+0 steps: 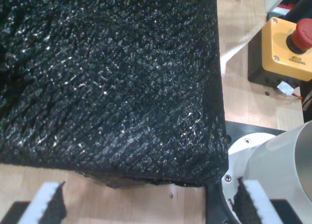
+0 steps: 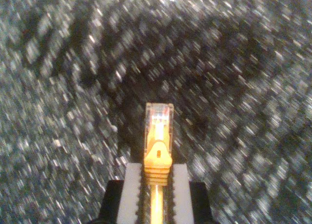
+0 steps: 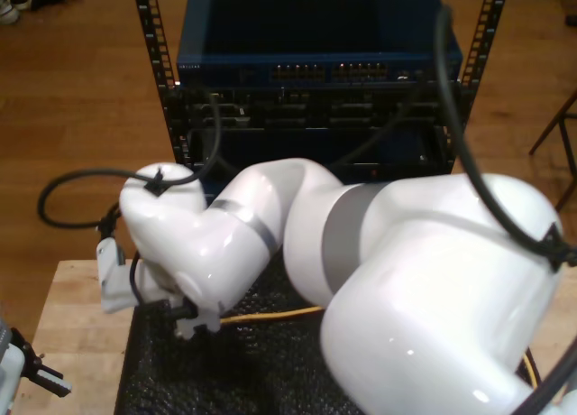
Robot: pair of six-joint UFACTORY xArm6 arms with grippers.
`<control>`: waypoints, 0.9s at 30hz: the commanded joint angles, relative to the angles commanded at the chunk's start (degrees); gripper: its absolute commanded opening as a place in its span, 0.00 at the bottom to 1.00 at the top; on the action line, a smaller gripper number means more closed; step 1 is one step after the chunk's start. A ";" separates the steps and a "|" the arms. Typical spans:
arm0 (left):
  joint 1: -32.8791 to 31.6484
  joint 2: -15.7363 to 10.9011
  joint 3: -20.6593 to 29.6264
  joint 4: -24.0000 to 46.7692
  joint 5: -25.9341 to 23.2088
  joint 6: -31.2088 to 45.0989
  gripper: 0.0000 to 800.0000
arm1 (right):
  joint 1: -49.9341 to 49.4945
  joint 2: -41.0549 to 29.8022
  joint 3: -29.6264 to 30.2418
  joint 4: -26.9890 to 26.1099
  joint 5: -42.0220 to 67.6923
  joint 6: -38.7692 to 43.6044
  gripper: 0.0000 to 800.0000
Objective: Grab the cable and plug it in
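My second gripper [image 2: 157,174] is shut on the yellow-orange cable [image 2: 157,204] just behind its plug. The clear plug [image 2: 158,121] sticks out past the grey fingertips [image 2: 131,180] and points sideways over the black foam mat [image 2: 234,87]. In the exterior view the cable [image 3: 270,314] runs across the mat [image 3: 252,379] from under the big white arm's wrist [image 3: 171,244]. My first gripper [image 1: 151,204] is open, with nothing between its white pads [image 1: 44,199]. It hovers over the wooden table [image 1: 126,204] beside the mat's edge [image 1: 122,87].
A blue network switch [image 3: 306,70] with rows of ports sits in a rack behind the table. A yellow emergency-stop box [image 1: 287,48] and a silver arm base [image 1: 273,160] stand beside the mat. Thick black arm cables [image 3: 72,198] loop at the exterior view's left.
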State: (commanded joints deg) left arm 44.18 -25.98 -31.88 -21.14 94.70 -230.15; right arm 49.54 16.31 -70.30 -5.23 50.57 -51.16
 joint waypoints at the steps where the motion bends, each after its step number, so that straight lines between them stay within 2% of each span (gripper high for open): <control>1: -0.53 0.00 0.09 -0.09 0.18 -0.18 1.00 | -0.97 -1.32 1.23 0.44 0.00 -0.53 0.00; 8: -4.04 -0.26 -0.53 -0.44 0.79 -3.16 1.00 | -8.44 -11.25 6.95 6.59 0.26 -4.92 0.00; 16: -11.25 -0.26 -1.58 -11.52 4.92 -7.38 1.00 | -15.65 -19.16 10.20 14.15 6.24 -10.11 0.00; 22: -22.33 0.26 -1.58 -17.76 3.69 -14.42 1.00 | -20.48 -26.46 13.54 18.99 10.11 -12.48 0.00; 27: -29.71 0.62 -3.25 -21.89 -0.44 -17.85 1.00 | -24.97 -30.86 14.77 23.38 14.68 -15.82 0.00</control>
State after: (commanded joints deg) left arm 14.46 -25.36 -35.13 -43.03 94.26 -248.00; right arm 24.57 -14.55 -55.53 18.15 65.25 -66.99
